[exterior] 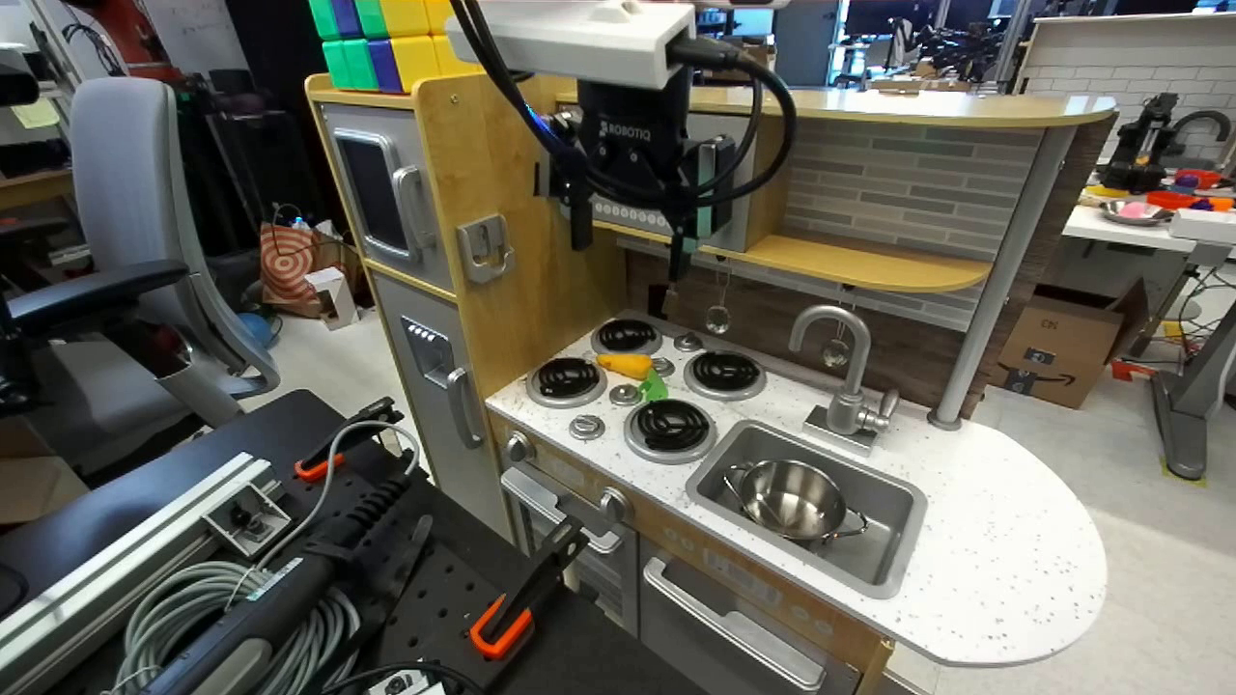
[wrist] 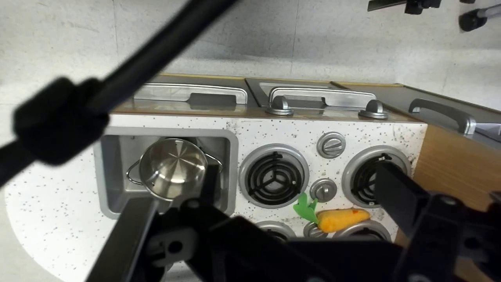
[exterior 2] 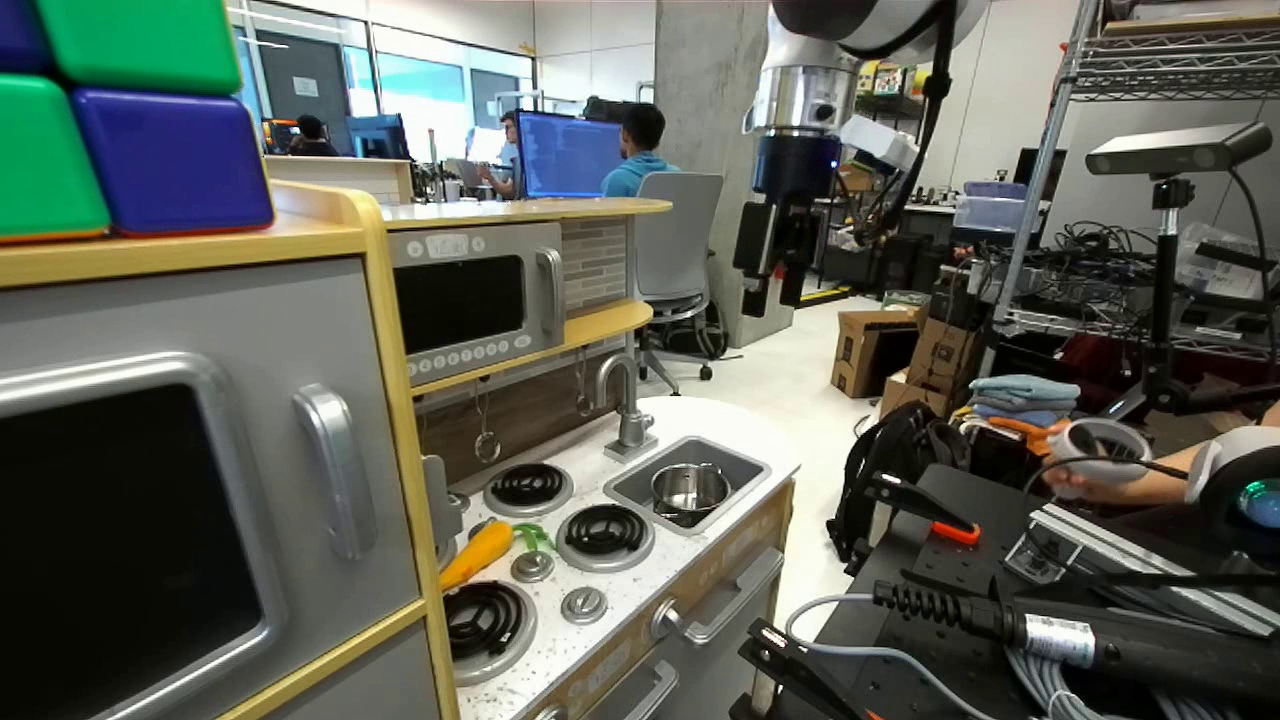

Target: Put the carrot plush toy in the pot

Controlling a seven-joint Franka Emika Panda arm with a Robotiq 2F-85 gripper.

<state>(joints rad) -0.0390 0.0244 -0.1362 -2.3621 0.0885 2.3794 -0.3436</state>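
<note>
The carrot plush toy is yellow-orange with a green leafy end. It lies on the stove top among the burners in both exterior views (exterior: 626,365) (exterior 2: 482,553) and in the wrist view (wrist: 342,219). The pot is shiny silver with two handles. It stands in the sink basin in both exterior views (exterior: 797,497) (exterior 2: 690,490) and in the wrist view (wrist: 172,168). My gripper (exterior: 630,249) (exterior 2: 772,295) is open and empty, high above the counter and apart from both things. In the wrist view its fingers (wrist: 296,171) are spread wide, with the carrot seen far below between them.
The grey sink (exterior: 908,541) is set in the white speckled counter, with a tall faucet (exterior: 850,367) behind it. A yellow shelf (exterior: 869,265) and microwave (exterior 2: 480,300) overhang the back. A wooden cabinet wall (exterior: 521,261) bounds the stove side. Several burners and knobs surround the carrot.
</note>
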